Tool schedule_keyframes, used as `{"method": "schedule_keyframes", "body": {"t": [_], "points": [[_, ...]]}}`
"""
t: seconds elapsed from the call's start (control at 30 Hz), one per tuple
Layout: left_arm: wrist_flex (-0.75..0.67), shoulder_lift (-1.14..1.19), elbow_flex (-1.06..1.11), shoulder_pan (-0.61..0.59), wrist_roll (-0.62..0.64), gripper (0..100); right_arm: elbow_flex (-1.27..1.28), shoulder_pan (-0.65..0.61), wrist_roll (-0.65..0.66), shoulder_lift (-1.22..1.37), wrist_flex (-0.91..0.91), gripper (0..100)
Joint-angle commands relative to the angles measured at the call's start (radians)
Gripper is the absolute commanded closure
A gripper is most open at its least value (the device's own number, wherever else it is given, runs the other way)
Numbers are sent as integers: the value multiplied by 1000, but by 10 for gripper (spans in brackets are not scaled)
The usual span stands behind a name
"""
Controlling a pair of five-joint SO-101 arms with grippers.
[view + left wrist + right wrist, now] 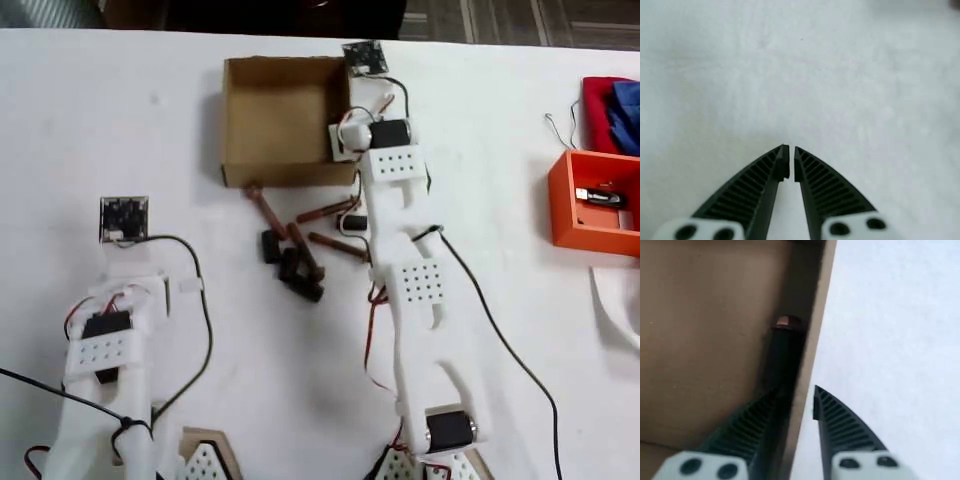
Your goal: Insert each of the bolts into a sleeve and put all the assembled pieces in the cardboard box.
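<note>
Left gripper — white table beneath

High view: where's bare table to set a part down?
Bare: the stretch left of the cardboard box, beyond the left arm; the strip between left arm and loose bolts and sleeves; the gap between right arm and orange tray. Crowded: in front of the box, around that pile.

Open brown cardboard box, upright on white surface. Inside: black sleeve with reddish-brown bolt inserted, lying along one wall. Loose reddish-brown bolts and black sleeves clustered just beside box.
</note>
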Motion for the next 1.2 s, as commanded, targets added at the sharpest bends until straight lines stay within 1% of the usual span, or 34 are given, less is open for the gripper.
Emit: {"method": "schedule_keyframes", "body": {"t": [0.0,0.23,0.37,0.47,0.57,0.7,0.8,0.87,0.93,1.1,1.17], "points": [[-18,-3,-4,8,-3,948,-15,-7,5,-68,1,879],[-18,-3,-4,8,-3,948,-15,-2,5,-222,-5,879],[-18,-3,-4,8,-3,948,-15,7,5,-343,31,879],[-18,-3,-4,8,-3,947,-15,2,5,-438,108,879],[-18,-3,-4,8,-3,947,-15,-16,2,-512,265,879],[-18,-3,-4,8,-3,947,-9,-58,-38,-552,452,879],[-18,-3,-4,8,-3,948,55,-71,-37,-567,460,879],[-18,-3,-4,8,-3,948,158,-85,-41,-608,461,879],[-18,-3,-4,8,-3,948,345,-108,-41,-700,461,879],[-18,-3,-4,8,-3,948,1037,-188,-40,-1156,455,879],[-18,-3,-4,8,-3,948,1284,-239,-31,-1323,403,879]]}}
